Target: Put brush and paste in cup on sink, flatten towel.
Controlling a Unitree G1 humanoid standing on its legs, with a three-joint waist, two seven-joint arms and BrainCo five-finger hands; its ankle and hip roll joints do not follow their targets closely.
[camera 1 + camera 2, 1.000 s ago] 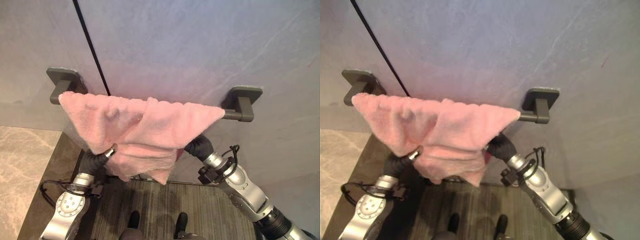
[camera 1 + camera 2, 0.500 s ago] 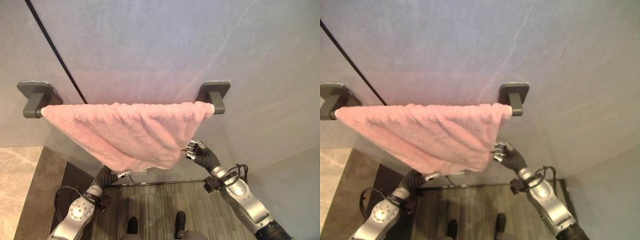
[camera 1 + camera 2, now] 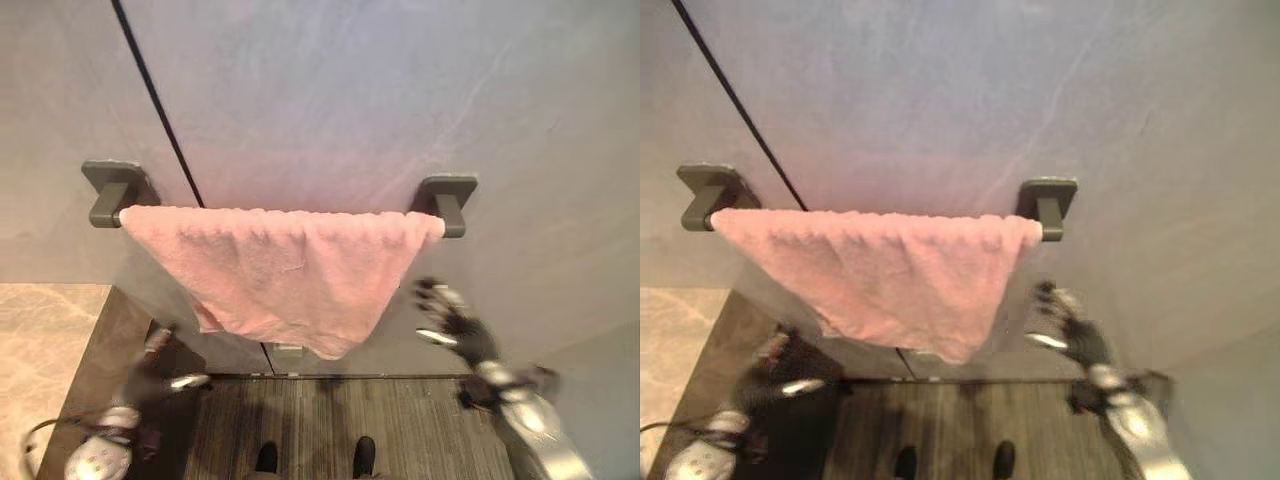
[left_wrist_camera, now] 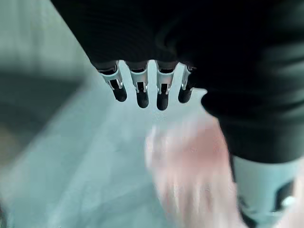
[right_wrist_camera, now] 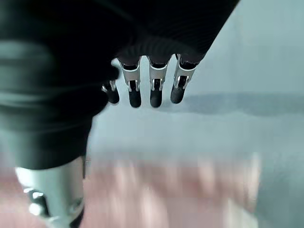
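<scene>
1. The left hand (image 3: 160,372) hung low at the left, below the towel and clear of it. In the left wrist view its fingers (image 4: 138,90) were straight and held nothing.
2. The left bracket (image 3: 112,188) of the dark towel bar was fixed to the grey wall panel (image 3: 350,90).
3. The pink towel (image 3: 290,275) was draped over the bar and spread from bracket to bracket; its lower edge tapered to a point right of centre.
4. The right bracket (image 3: 447,198) stood at the towel's right end.
5. The right hand (image 3: 450,320) was just right of the towel, apart from it. In the right wrist view its fingers (image 5: 155,85) were extended and empty.
</scene>
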